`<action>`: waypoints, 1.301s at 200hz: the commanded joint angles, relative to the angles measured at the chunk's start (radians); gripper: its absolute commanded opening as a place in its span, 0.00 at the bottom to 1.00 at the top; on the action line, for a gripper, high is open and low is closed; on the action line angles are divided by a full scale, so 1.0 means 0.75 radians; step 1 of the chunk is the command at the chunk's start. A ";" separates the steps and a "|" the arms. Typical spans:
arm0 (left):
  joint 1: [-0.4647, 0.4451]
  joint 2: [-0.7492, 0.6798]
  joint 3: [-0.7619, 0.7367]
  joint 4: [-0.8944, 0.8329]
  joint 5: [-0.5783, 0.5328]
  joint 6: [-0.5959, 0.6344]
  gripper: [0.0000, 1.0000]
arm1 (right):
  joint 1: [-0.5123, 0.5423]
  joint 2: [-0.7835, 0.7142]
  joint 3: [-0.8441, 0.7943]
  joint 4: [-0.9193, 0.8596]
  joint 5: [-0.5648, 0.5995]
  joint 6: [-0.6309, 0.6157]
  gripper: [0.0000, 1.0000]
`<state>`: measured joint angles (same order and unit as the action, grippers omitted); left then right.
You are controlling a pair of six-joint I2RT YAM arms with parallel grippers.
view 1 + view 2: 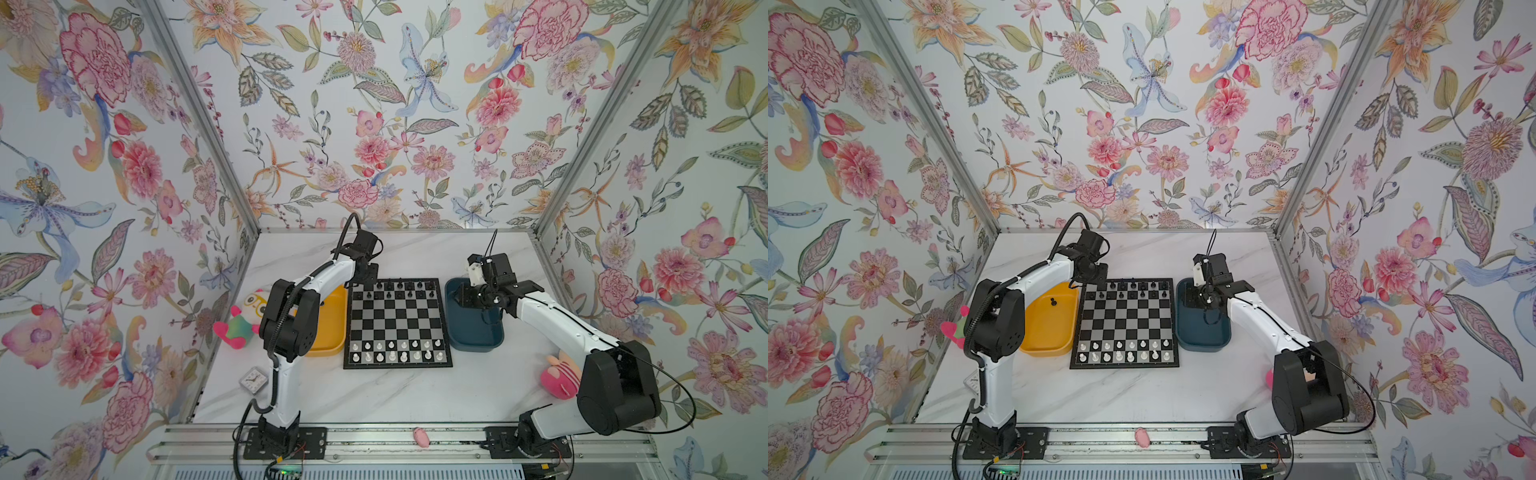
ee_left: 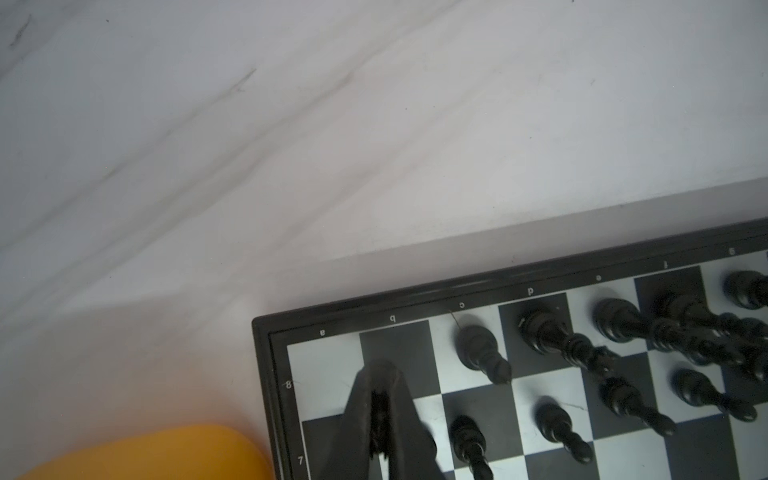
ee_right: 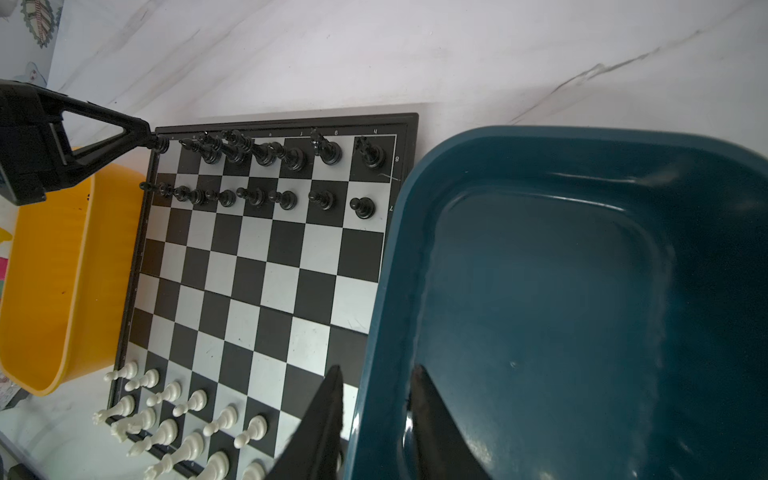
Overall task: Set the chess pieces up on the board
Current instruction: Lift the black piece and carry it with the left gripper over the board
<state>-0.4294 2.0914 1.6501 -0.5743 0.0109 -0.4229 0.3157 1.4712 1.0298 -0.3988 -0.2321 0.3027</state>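
Up close, my left end effector [image 2: 380, 368] clenches a black piece [image 3: 162, 144] at the upper-left corner of the board [image 1: 397, 322], centre frame; my right end effector [image 3: 377, 370] is released, empty, above the rim of the blue tray [image 3: 415, 232].

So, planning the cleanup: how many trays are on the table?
2: the yellow tray left of the board, the dark blue tray right of it. No third tray shows.

Floral booth, marble table [image 1: 374, 395], bright even light all round.
Pink, orange and blue blooms cover the walls [image 1: 374, 104] on three sides; silver posts [image 1: 198, 112] run up the corners, and a metal rail [image 1: 353, 448] edges the front.
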 commanded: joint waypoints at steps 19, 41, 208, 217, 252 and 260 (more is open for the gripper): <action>-0.018 0.050 0.051 -0.005 0.032 0.016 0.00 | -0.014 -0.004 -0.021 0.006 -0.017 -0.002 0.30; -0.021 0.061 0.055 -0.011 0.033 0.014 0.00 | -0.014 -0.001 -0.025 0.010 -0.018 0.001 0.30; -0.038 0.089 0.063 -0.017 0.043 0.017 0.00 | -0.016 0.009 -0.033 0.018 -0.028 0.005 0.30; -0.037 0.091 0.063 -0.020 0.041 0.016 0.00 | -0.015 0.010 -0.034 0.019 -0.027 0.004 0.30; -0.037 0.094 0.058 -0.033 0.035 0.014 0.00 | -0.016 0.007 -0.035 0.020 -0.026 0.005 0.30; -0.037 0.092 0.056 -0.036 0.029 0.013 0.00 | -0.015 0.008 -0.035 0.019 -0.027 0.005 0.30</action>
<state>-0.4465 2.1376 1.6688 -0.5758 0.0273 -0.4225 0.3119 1.4715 1.0183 -0.3908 -0.2478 0.3027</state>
